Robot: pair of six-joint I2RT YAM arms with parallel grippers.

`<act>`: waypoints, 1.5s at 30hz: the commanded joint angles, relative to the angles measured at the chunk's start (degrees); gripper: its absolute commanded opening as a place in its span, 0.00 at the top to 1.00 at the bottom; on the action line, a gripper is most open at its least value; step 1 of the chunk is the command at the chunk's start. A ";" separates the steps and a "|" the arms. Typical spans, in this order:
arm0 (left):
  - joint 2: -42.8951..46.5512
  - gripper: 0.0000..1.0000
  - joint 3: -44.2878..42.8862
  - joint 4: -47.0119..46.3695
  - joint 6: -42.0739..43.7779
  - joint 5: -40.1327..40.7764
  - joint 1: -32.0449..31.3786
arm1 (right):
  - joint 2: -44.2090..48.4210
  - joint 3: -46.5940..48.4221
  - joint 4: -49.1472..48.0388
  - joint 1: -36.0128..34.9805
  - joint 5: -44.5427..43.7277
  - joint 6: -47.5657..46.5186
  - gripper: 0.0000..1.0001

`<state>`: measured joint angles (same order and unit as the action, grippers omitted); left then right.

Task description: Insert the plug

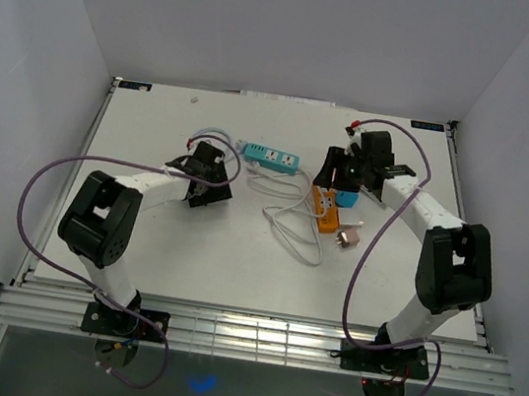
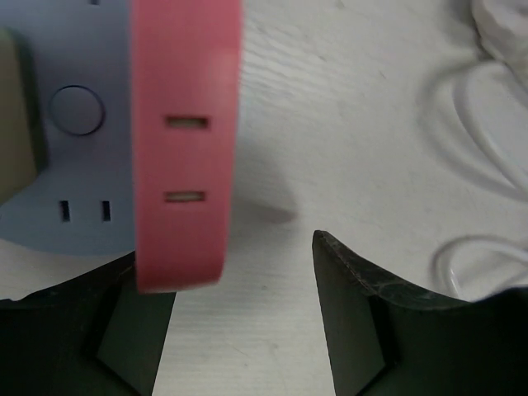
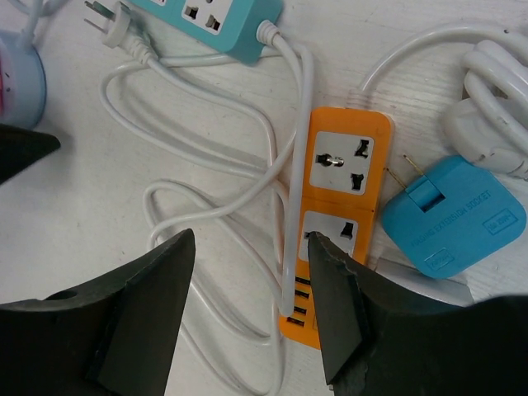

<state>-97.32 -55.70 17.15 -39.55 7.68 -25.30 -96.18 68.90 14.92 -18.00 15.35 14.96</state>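
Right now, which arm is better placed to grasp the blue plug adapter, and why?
Right. The right gripper, open, hangs over the orange power strip, with the blue plug adapter just beside it. The left gripper is over a pink power strip, farther away.

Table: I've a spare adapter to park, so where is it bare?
Bare: the near band of table, between the cord loops and the near edge, and the far left corner beyond the left arm. Crowded: centre-right, where teal strip, orange strip and blue adapter bunch by the right claw.
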 commanded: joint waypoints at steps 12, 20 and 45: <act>8.80 0.17 0.94 0.43 1.76 -6.08 7.46 | -11.03 12.99 -1.56 -1.69 4.51 -6.86 0.24; 14.26 0.02 -4.50 8.24 2.90 -11.37 7.37 | -26.24 32.94 5.03 -3.88 6.09 -17.66 0.10; 15.67 0.02 -8.28 13.61 6.50 -15.68 8.86 | -40.50 46.52 15.94 -12.76 -1.29 -41.68 0.32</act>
<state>-84.47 -62.30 30.44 -33.98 -6.81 -16.80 -139.13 118.19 30.00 -30.26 13.39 -25.56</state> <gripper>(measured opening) 0.978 0.751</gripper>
